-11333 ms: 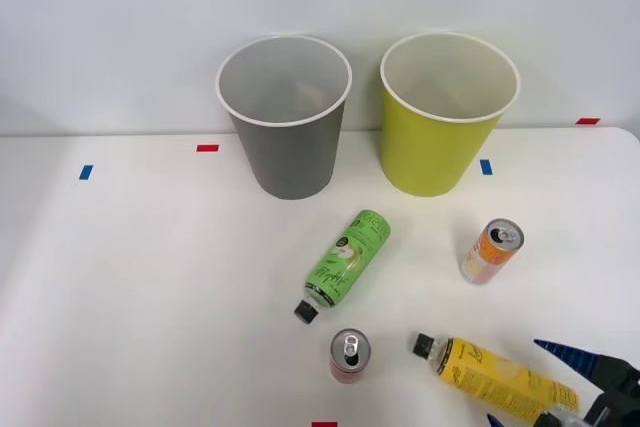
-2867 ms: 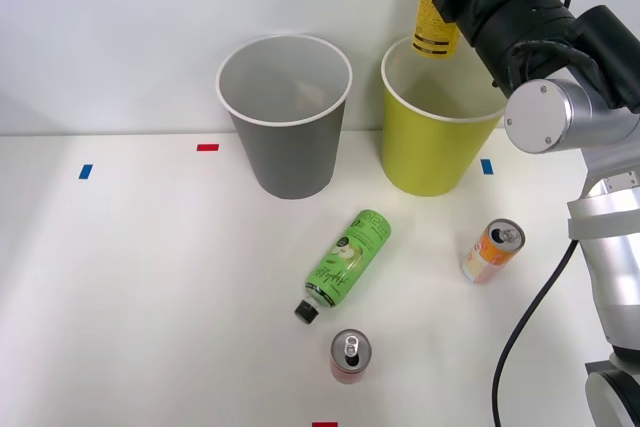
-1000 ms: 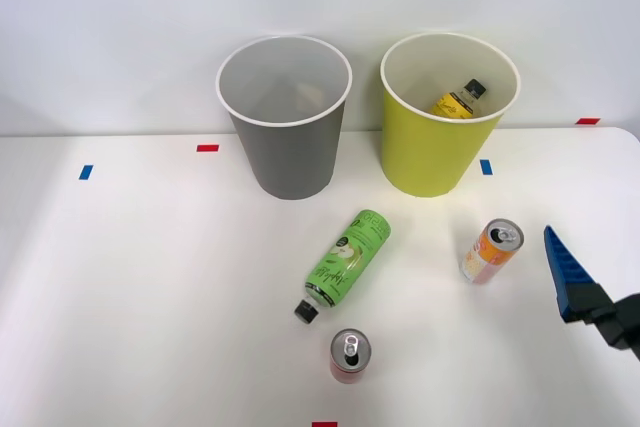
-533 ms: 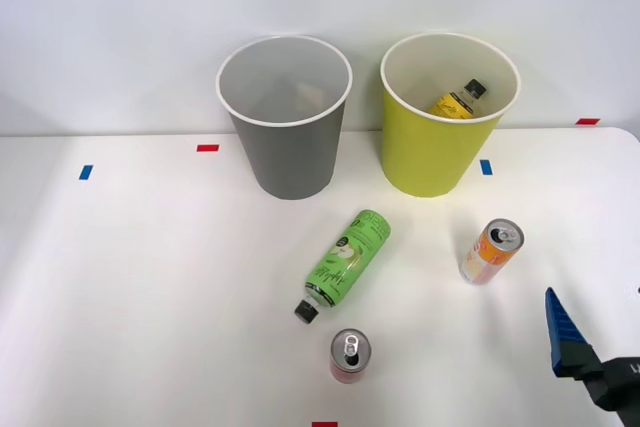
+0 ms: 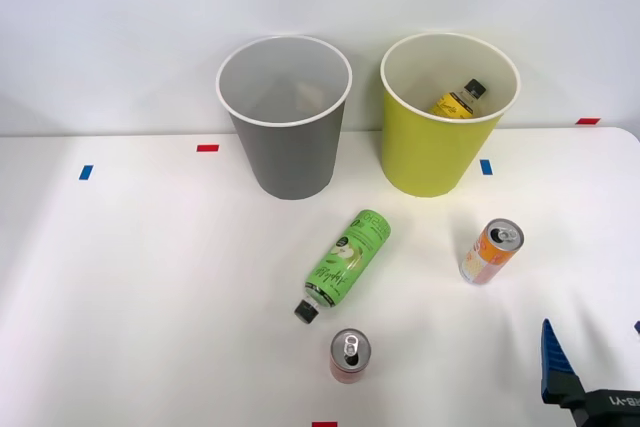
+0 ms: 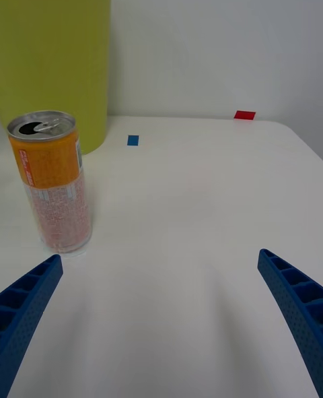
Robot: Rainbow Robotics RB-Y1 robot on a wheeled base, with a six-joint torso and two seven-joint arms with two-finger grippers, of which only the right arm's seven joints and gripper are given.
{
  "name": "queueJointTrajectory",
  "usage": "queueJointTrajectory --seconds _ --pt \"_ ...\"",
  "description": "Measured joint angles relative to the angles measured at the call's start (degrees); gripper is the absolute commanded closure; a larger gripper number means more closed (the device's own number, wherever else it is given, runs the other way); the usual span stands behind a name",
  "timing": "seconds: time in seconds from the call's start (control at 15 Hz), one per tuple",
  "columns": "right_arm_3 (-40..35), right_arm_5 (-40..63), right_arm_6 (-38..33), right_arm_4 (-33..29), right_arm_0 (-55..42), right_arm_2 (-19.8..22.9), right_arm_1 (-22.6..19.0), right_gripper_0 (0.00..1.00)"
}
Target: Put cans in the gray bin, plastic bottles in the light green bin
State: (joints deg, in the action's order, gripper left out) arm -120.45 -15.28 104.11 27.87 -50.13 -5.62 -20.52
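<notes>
Presently, orange-and-white can (image 5: pixel 491 251): upright on tabletop (image 5: pixel 150 277), bare surface all round.
Red can (image 5: pixel 349 355): upright near front edge.
Green-label bottle (image 5: pixel 343 262): lying behind the red can.
Light green bin (image 5: pixel 447 115): holds yellow-label bottle (image 5: pixel 458 99).
Gray bin (image 5: pixel 287 119): beside it.
Right end effector (image 6: pixel 161 317): released, fingers wide apart, near orange-and-white can.
</notes>
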Motion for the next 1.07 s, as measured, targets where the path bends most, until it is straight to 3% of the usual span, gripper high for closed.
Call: queueJointTrajectory --seconds 0.2,0.47,0.67,0.87,1.07 --pt "2.02 -0.07 -3.12 -8.75 1.37 1.32 3.54 0.00" --pt "6.12 -4.35 -17.77 -23.97 2.30 1.45 7.62 0.00" --pt "11.84 -14.67 -28.55 -34.13 2.86 1.42 8.69 0.00" --pt "15.95 -23.50 -29.19 -38.65 2.60 1.08 7.89 0.00" --pt "16.48 -26.69 -20.12 -38.25 0.37 0.12 6.60 0.00"
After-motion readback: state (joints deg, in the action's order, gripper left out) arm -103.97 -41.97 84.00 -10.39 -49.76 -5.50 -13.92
